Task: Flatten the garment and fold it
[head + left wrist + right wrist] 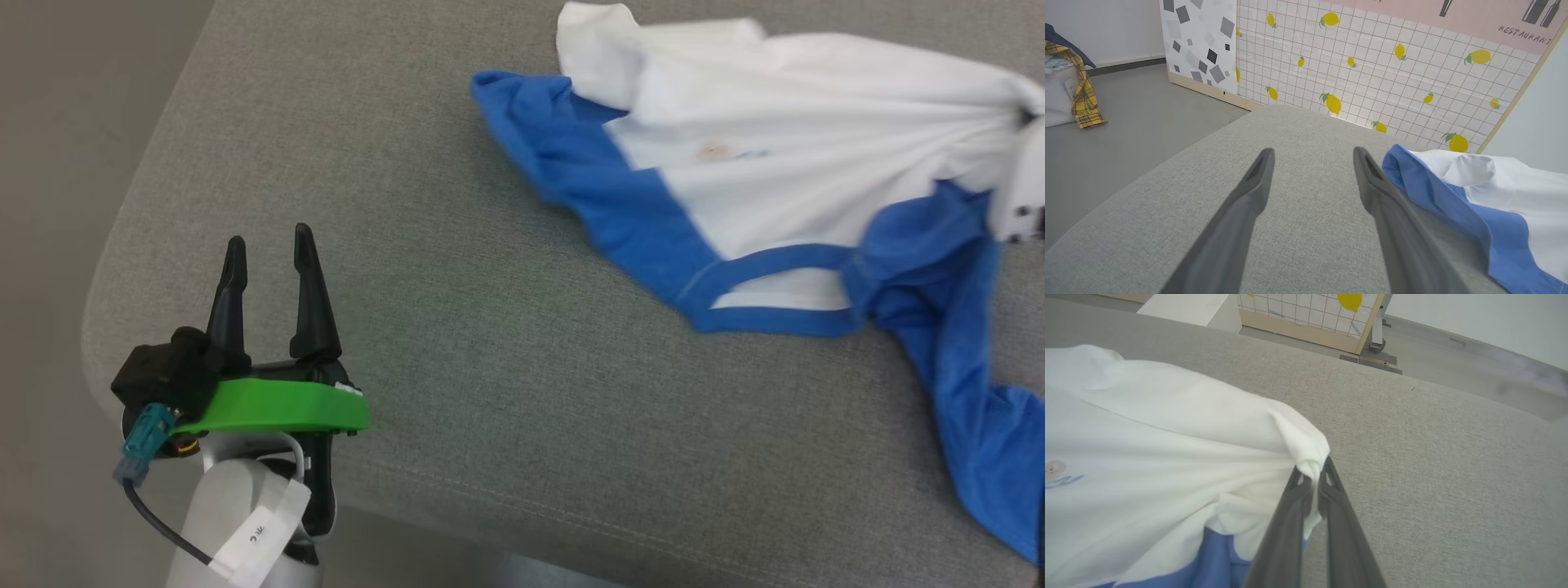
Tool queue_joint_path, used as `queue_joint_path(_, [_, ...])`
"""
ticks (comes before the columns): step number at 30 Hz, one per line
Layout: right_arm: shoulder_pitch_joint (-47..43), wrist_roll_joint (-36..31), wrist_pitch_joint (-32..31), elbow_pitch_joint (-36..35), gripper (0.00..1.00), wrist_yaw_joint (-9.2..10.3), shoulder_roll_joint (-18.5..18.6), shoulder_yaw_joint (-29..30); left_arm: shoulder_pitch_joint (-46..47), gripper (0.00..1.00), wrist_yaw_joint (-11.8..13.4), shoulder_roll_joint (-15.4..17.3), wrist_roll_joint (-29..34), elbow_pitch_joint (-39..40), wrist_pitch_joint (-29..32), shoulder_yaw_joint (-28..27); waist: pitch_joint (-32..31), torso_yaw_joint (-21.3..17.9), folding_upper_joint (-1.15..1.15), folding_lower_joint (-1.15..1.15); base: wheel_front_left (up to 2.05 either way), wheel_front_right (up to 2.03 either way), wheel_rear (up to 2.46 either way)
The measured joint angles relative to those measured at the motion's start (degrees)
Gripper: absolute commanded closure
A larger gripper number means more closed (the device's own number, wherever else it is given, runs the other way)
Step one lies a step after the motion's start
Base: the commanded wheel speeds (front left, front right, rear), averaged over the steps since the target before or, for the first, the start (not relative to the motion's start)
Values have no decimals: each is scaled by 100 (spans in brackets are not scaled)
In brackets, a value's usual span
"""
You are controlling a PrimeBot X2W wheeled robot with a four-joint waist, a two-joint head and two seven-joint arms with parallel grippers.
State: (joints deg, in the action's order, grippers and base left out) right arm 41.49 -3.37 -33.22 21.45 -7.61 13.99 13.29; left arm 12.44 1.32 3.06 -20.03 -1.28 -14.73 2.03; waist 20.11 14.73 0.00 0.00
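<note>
The shirt (800, 163) is clamped at a white fold by the closed right gripper (1312, 475). The left gripper (269, 245) is spread wide, empty, over the left corner of the surface (490, 367).

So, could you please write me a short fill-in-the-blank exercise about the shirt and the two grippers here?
1. The right gripper is shut on a fold of the garment, pinching its ____ body fabric.
2. The left gripper, clear of the garment, has its jaws ____.
3. The sleeves are bright ____.
4. The garment lies on a ____ fabric surface.

Missing words: white; open; blue; grey.
</note>
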Motion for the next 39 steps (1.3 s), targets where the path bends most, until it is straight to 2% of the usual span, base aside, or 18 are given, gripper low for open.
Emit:
queue_joint_path(5, [14,-327,107,162,100,1,107,834,2,0,-18,-1,3,-23,0,43,-18,-53,0,0,0,0,0])
queue_joint_path(6, [1,-326,137,208,52,2,73,898,1,0,-25,-1,3,-30,0,38,-25,-68,0,-1,0,0,0])
queue_joint_path(7, [-15,-307,169,237,0,2,23,933,1,0,-26,-2,4,-34,0,29,-33,-82,0,0,0,0,0])
queue_joint_path(10, [-165,-144,472,177,0,2,-272,924,-9,0,-27,-2,37,-56,0,-31,-72,-161,0,0,0,0,0])
queue_joint_path(14, [-731,249,1140,-286,0,2,-619,698,-27,0,-81,-2,113,-116,0,-76,-198,-278,0,0,0,0,0])
queue_joint_path(19, [-1894,762,2059,-1225,0,2,-854,1,-198,0,-130,-2,165,-169,0,-98,-406,-495,0,-1,0,0,0])
queue_joint_path(22, [-2603,976,2364,-1669,0,2,-991,-279,-211,0,-160,-1,180,-226,0,9,-511,-676,0,-1,0,0,0])
queue_joint_path(29, [-3545,1335,2492,-2117,0,2,-1100,-762,85,0,-331,-4,283,-1050,64,695,-654,-1218,0,-1,0,0,0])
queue_joint_path(36, [-3573,1673,2563,-2154,0,2,-1102,-1060,1160,0,-387,-13,-276,-1974,868,1192,-595,-1792,0,-1,0,0,0])
queue_joint_path(39, [-3561,1757,2605,-2140,0,2,-1102,-1199,1558,0,-296,-24,-444,-2315,1266,1268,-522,-2005,0,-1,0,0,0])
